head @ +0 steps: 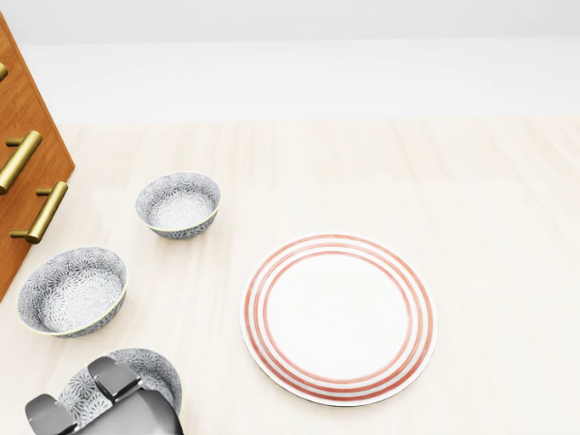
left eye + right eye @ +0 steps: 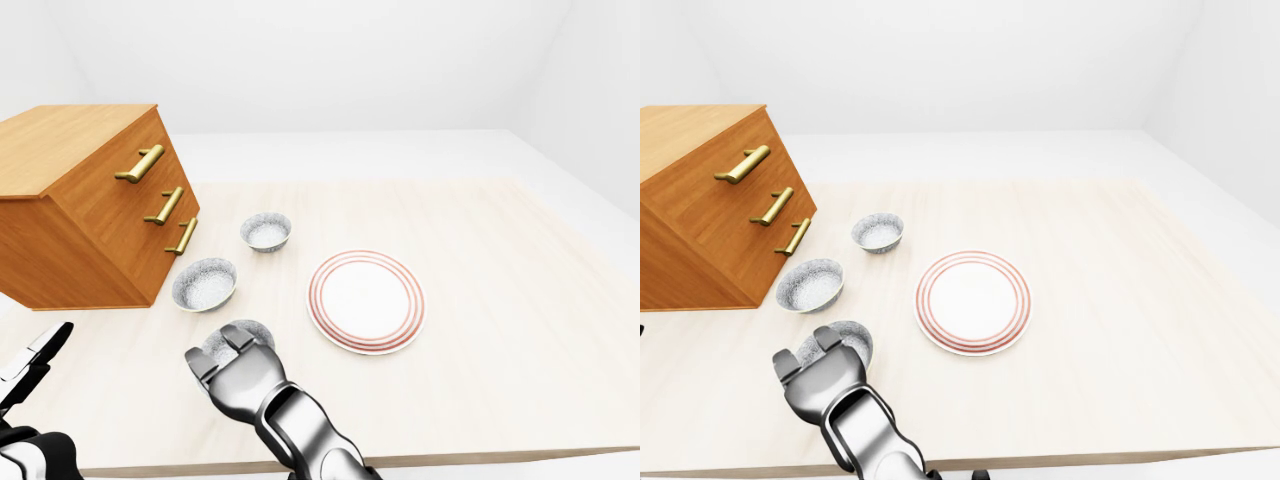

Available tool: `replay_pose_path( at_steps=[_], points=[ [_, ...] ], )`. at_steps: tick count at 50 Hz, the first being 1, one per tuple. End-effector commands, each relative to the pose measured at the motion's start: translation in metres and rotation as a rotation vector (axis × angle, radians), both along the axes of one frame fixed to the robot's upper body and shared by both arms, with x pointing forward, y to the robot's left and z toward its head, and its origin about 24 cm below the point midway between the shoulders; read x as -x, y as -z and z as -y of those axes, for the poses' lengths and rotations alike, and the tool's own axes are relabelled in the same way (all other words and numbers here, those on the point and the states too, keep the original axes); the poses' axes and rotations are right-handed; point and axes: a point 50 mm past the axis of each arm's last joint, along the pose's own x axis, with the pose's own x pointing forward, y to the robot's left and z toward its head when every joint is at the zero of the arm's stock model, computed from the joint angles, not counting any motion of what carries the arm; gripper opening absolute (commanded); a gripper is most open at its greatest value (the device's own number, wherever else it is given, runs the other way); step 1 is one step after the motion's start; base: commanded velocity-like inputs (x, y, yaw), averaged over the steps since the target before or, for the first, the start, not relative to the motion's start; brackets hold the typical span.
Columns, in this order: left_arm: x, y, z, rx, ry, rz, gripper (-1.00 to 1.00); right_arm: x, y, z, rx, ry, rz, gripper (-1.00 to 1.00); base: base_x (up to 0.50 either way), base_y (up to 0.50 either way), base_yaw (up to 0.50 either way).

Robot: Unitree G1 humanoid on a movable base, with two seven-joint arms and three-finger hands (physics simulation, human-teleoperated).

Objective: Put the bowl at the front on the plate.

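Observation:
Three grey patterned bowls stand in a row left of the red-ringed white plate (image 1: 337, 317). The bowl nearest the bottom of the head view (image 1: 156, 372) is half covered by my silver right hand (image 1: 86, 397). Its fingers (image 1: 113, 376) reach over the bowl's near rim with a gap between them, and the thumb is hidden. The bowl rests on the table. In the left-eye view the same hand (image 2: 228, 352) sits at the bowl (image 2: 252, 330), a short way left of the plate. My left hand (image 2: 35, 355) hangs open at the bottom left, off the table.
The middle bowl (image 1: 71, 290) and the far bowl (image 1: 178, 204) stand above the covered one. A wooden drawer cabinet (image 2: 90, 210) with brass handles stands on the left. The pale wooden table's near edge (image 2: 480, 460) runs along the bottom of the left-eye view.

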Motion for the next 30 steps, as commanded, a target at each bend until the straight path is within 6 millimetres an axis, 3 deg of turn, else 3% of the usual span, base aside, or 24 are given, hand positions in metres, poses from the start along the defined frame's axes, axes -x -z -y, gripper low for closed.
replay_pose_path(
  at_steps=[1,10,16,21,30],
  points=[
    [0.0,-0.001,0.0,-0.001,0.0,0.002,1.0,0.001,0.002,0.0,0.005,-0.001,0.002,1.0,0.0,0.0,0.0],
    [0.0,-0.001,0.0,-0.001,0.0,0.002,1.0,0.001,0.002,0.0,0.005,-0.002,0.002,1.0,0.0,0.0,0.0],
    [0.002,-0.003,0.0,-0.009,-0.002,0.011,1.0,0.02,0.007,0.001,-0.026,-0.032,0.028,1.0,0.0,0.0,0.0],
    [0.003,-0.005,0.0,-0.01,-0.005,0.021,1.0,0.024,0.018,0.004,-0.027,-0.039,0.005,1.0,0.0,0.0,0.0],
    [0.003,-0.004,0.0,-0.009,-0.004,0.021,1.0,0.021,0.019,0.005,-0.049,-0.026,0.019,1.0,0.0,0.0,0.0]
  ],
)
